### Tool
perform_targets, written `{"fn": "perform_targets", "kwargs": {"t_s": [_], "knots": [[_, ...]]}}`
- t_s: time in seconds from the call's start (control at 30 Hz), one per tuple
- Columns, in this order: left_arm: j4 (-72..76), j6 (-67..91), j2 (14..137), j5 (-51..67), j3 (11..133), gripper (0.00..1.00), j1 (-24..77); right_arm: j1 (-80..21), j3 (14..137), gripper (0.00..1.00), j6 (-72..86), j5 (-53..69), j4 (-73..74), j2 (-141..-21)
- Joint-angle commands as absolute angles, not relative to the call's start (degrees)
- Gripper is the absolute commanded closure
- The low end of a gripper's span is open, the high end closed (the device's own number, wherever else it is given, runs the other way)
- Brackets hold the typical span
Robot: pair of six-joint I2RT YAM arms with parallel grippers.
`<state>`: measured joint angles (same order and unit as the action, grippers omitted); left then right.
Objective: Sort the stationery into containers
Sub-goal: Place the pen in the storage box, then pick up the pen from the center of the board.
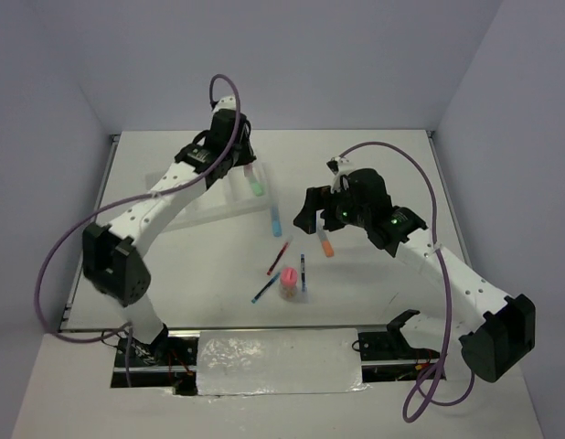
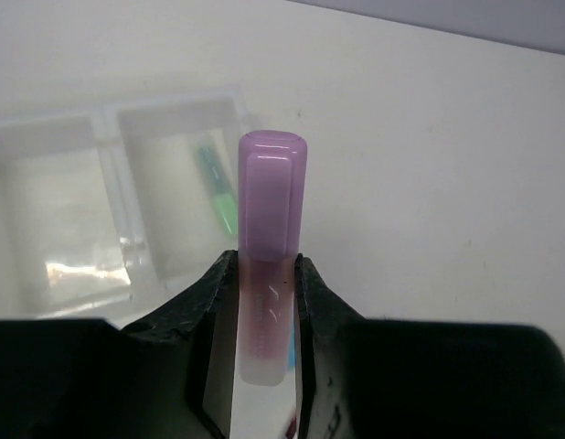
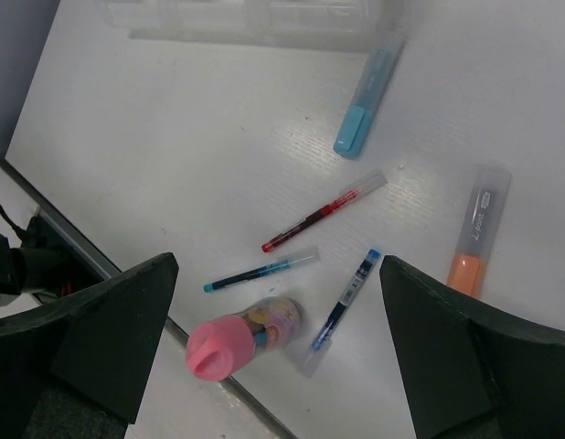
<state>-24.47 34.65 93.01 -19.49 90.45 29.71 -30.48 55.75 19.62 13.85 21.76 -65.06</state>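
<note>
**Pink highlighter clamped above the tray, not yet let go**

The pink highlighter [image 2: 271, 197] was pinched by its lower end in the left gripper [image 2: 266, 274] and held above the tray [image 2: 109, 119], near the end compartment where the green highlighter [image 2: 218, 187] lay. From the wrist it appeared lined up close to the outer wall, so a drop could be deflected by the rim and lost onto the table [image 2: 429, 137]. The right gripper [image 3: 275, 263] was spread wide and empty above the pens [image 3: 324, 210], jar [image 3: 241, 334] and orange highlighter [image 3: 474, 238].

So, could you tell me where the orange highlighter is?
Top view: the orange highlighter lies on the table beside the right tool, right of the red pen.
</note>
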Motion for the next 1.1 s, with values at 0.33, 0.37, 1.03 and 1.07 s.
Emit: {"fn": "perform_targets", "kwargs": {"t_s": [0.33,0.37,1.03,1.07], "knots": [[-25.4,33.0,117.6,-13.8,106.8,0.85,20.7,-29.5,63.3,0.00,17.4,4.7,29.3,-68.9],[-25.3,33.2,118.2,-13.5,106.8,0.83,20.4,-29.5,63.5,0.00,17.4,4.5,29.6,-69.6],[-30.9,31.6,91.4,-9.8,96.1,0.01,19.7,-26.3,68.0,0.27,17.1,-2.8,30.6,-99.4],[-31.1,31.3,89.2,-9.7,94.7,0.01,19.6,-26.3,67.9,0.27,17.1,-2.2,30.7,-100.5]]}}
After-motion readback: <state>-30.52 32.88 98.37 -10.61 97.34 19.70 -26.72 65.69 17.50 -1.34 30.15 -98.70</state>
